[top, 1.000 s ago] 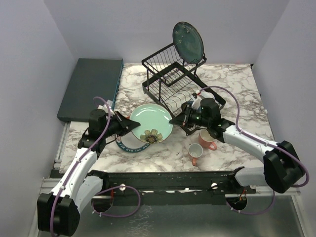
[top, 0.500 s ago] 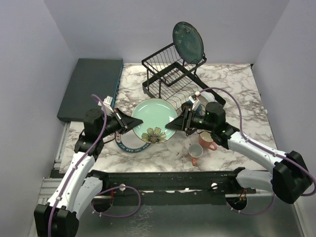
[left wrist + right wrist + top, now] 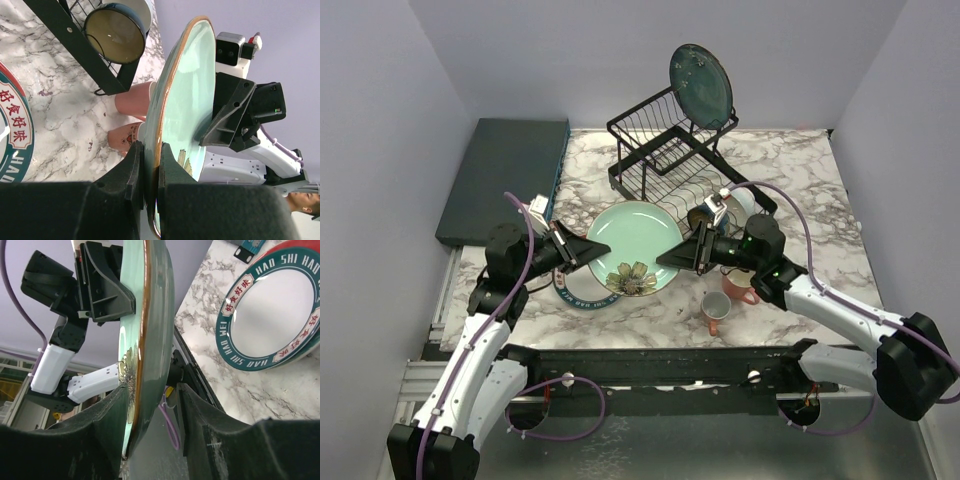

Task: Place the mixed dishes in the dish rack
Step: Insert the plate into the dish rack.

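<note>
Pale green plate (image 3: 632, 235): lifted off the table (image 3: 800, 180), tilted, just in front of the dish rack (image 3: 655, 150).
Left end effector (image 3: 582, 252): you have it clenched on the plate's left rim.
Right end effector (image 3: 672, 256): your jaws stand parted astride the opposite rim (a gap shows in its wrist view).

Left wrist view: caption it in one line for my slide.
Left tool clamps the pale green plate by its rim while the right tool straddles the opposite edge, jaws open.
</note>
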`<action>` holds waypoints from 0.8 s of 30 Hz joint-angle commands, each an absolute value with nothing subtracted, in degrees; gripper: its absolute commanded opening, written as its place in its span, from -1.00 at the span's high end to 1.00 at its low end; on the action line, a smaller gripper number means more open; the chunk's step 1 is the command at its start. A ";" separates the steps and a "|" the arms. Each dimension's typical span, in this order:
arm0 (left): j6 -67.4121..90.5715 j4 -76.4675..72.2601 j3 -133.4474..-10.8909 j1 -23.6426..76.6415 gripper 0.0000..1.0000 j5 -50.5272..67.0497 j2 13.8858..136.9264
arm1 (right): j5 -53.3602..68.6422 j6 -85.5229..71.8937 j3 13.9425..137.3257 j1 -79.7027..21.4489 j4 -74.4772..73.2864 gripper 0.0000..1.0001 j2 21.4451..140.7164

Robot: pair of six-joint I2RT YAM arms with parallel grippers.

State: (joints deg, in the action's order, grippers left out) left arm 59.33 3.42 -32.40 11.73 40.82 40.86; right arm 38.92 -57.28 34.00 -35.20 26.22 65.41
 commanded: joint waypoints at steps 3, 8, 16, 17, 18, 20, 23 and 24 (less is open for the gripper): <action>58.74 -1.34 -35.07 11.85 1.00 44.52 39.13 | 40.08 -60.19 33.46 -35.50 30.70 0.07 63.63; 57.97 -0.99 -34.67 11.83 1.00 44.92 38.75 | 40.64 -61.76 34.78 -35.50 31.93 0.13 64.32; 57.07 -0.53 -34.66 11.80 1.00 45.82 38.67 | 40.27 -62.28 36.44 -36.23 32.22 0.26 66.01; 56.96 -0.37 -34.66 11.84 1.00 45.95 38.66 | 40.19 -62.31 36.70 -36.38 32.26 0.26 66.24; 56.66 -0.23 -34.72 11.84 1.00 45.94 38.56 | 40.08 -62.33 37.11 -36.56 32.27 0.26 66.51; 56.29 -0.10 -34.63 11.80 1.00 45.92 38.50 | 40.00 -62.38 37.75 -36.86 32.26 0.27 67.03; 55.60 1.10 -34.65 11.79 1.00 45.77 38.17 | 39.60 -62.08 38.72 -37.17 31.76 0.41 67.65; 55.20 1.69 -34.70 11.78 1.00 45.79 38.12 | 39.32 -61.97 38.93 -37.26 31.50 0.48 67.72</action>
State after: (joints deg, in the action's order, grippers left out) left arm 56.62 3.38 -32.40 11.73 42.94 39.66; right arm 39.11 -61.67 35.64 -36.38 28.97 67.35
